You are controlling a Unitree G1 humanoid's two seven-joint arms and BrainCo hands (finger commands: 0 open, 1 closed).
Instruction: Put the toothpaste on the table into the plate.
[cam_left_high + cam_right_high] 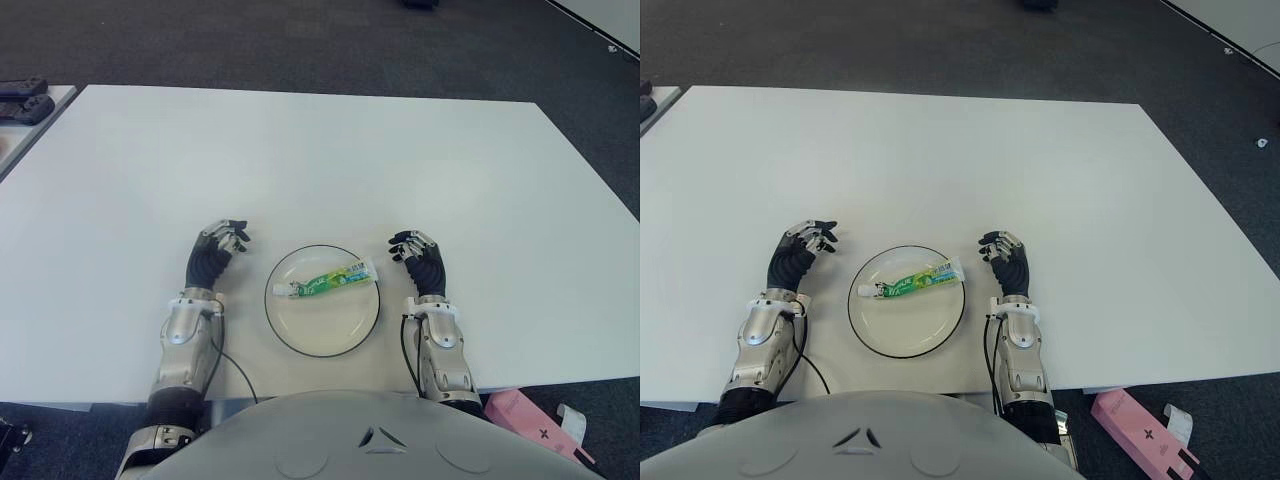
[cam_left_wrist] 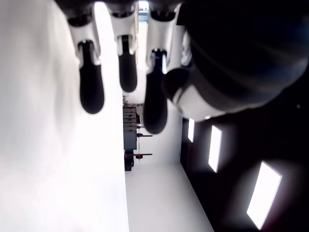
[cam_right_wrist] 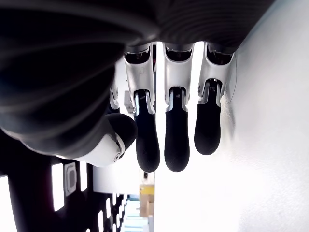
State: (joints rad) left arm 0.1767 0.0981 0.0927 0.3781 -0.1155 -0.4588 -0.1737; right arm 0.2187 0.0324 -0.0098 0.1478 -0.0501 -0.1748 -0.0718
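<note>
1. On the white table (image 1: 300,150), between the two hands: toothpaste (image 1: 328,281) lay inside the plate (image 1: 290,335), slanted across its upper half, cap end toward the robot's left, crimped end near the rim on the right side.
2. Judged done, as far as the placing went; little left to spoil except by a careless withdrawal.
3. Possible upset: a sweep inward by the right hand (image 1: 420,258), just beside the plate's right rim, could have clipped the rim and slid the plate, or nudged the tube's crimped end off the edge.
4. Same hazard from the left hand (image 1: 216,250), near the plate's left rim though a little farther off than the other.
5. Right hand: fingers (image 3: 176,130) loosely extended and relaxed, nothing held.
6. Left hand: fingers (image 2: 91,77) likewise relaxed and empty, well clear of the tube's cap end.
7. Could not tell whether the right palm touched the tabletop; the left was clear of it.
</note>
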